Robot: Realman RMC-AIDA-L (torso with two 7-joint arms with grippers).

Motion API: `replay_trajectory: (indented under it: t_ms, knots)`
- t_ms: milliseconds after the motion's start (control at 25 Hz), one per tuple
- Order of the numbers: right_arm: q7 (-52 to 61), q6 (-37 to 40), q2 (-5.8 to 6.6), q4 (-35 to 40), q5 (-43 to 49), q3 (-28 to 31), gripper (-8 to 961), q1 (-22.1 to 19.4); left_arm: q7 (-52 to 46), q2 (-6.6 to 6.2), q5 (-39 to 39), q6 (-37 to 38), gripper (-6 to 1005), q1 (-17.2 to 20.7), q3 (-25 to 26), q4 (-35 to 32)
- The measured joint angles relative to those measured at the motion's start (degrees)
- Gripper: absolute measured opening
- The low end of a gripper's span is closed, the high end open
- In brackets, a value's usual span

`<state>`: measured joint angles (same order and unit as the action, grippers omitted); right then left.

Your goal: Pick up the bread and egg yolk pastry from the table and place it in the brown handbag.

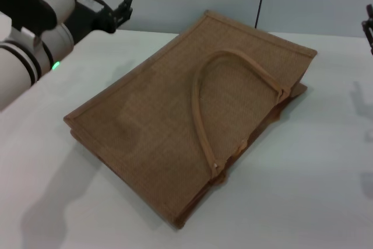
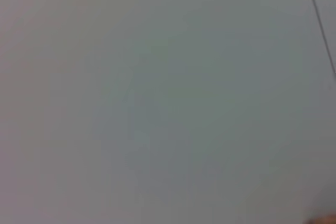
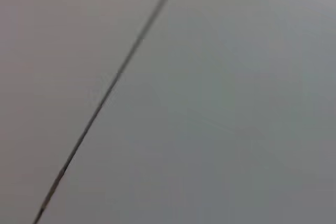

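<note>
Left end effector (image 1: pixel 108 5), fingers apart, hangs beyond the handbag's (image 1: pixel 175 121) far-left corner; the bag lies flat mid-bench (image 1: pixel 326 190). We see neither bread nor pastry; right end effector (image 1: pixel 369 27) barely shows.

The brown handbag (image 1: pixel 157 126) lies flat on the table, handle on top.

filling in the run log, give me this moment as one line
brown handbag: flat on table | bread, pastry: not visible | left gripper: raised, far-left, jaws open, empty | right gripper: right edge
</note>
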<state>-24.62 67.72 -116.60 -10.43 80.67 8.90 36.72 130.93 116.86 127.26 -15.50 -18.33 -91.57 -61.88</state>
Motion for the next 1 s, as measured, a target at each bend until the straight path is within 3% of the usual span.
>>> replay_trajectory:
  t_ms: [320,640,1000]
  knots:
    - [15.96,-2.48,0.01,0.94,0.15,-0.69,665,-0.22,9.49,0.04,13.29,-0.88,718,-0.09,-3.02,4.59]
    - [29.9,-5.53,0.1,1.96,0.15,-4.15,665,0.24,10.48,-0.05,15.57,-2.52,714,0.1,-2.76,4.61]
    - [34.06,-9.91,0.15,2.52,-0.16,-4.68,665,1.26,10.47,-0.05,15.74,-2.65,714,0.05,-3.0,5.02]
